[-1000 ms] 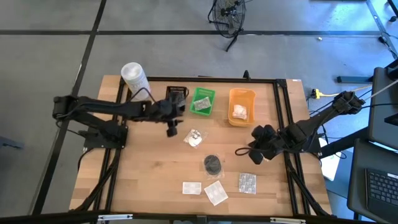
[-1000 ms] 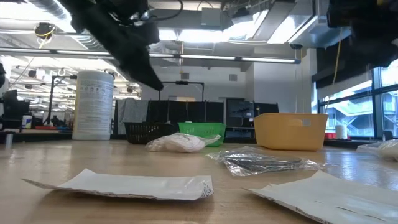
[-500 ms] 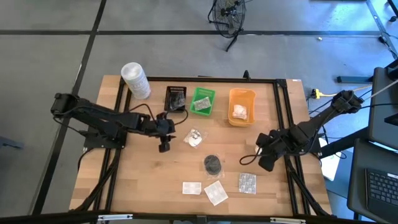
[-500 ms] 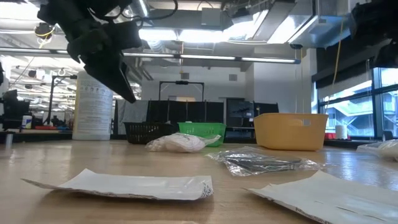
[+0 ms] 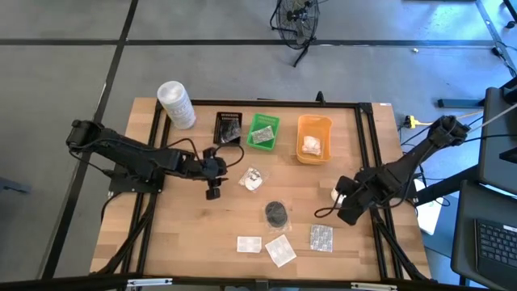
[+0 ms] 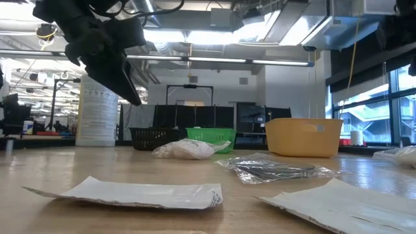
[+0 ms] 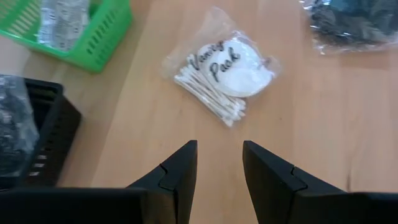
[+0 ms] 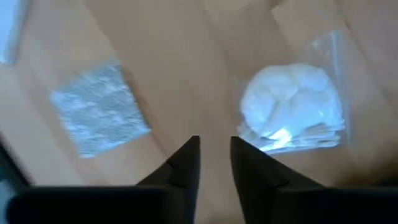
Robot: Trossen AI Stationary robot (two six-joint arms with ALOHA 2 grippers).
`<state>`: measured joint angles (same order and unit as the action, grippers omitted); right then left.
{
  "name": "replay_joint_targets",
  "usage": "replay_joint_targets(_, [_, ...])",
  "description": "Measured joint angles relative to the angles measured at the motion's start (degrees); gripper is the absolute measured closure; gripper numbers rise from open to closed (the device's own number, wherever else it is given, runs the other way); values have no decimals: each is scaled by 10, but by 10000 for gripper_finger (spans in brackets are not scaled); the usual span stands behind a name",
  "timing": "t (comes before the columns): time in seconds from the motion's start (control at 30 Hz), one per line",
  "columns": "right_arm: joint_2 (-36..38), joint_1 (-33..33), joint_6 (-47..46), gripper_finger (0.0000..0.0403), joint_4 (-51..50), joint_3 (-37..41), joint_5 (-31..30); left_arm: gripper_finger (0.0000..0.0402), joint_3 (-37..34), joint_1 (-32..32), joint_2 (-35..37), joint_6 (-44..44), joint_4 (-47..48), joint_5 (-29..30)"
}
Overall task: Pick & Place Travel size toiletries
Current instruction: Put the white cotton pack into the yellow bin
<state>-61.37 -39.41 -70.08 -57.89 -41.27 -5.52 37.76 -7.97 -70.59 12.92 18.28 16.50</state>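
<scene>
My left gripper [image 5: 212, 192] [image 7: 217, 149] hangs open above bare wood, short of a clear "Vanity Pack" of cotton swabs and pads [image 7: 221, 68] [image 5: 253, 179]. My right gripper [image 5: 343, 213] [image 8: 216, 142] points down near the table's right side, its fingers a little apart with nothing between them. A white lumpy clear-wrapped bundle [image 8: 292, 115] [image 5: 339, 194] lies just beside it, and a silvery blister pack [image 8: 99, 115] [image 5: 321, 237] lies on its other side. A wrapped black pad [image 5: 276, 212] and two flat white sachets [image 5: 249, 243] [image 5: 280, 250] lie flat on the table toward its near edge.
Black [image 5: 229, 127], green [image 5: 262, 130] and orange [image 5: 313, 137] trays stand in a row along the far side, each holding an item. A tall white tub [image 5: 175, 103] stands at the far left corner. Bare wood lies to the left of the sachets.
My left gripper has swung away from the black tray toward the table's near edge and sunk a little. My right gripper has drawn back toward the right edge and tipped to point more steeply down. The white bundle now shows uncovered beside it.
</scene>
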Motion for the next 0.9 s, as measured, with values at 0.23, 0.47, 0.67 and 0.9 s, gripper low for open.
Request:
replay_joint_targets(0.23, [-36, -27, -5, 237, 35, 59, 40, 277, 0, 0, 0, 0, 0, 19])
replay_joint_targets(0.47, [-79, -43, -17, 228, 40, 62, -1, 277, 0, 0, 0, -1, 0, 19])
replay_joint_targets(0.67, [-115, -47, -16, 245, 62, 62, -46, 277, 0, 0, 0, -1, 0, 19])
replay_joint_targets(0.9, [-154, -48, -15, 266, 69, 62, -79, 277, 0, 0, 0, -1, 0, 19])
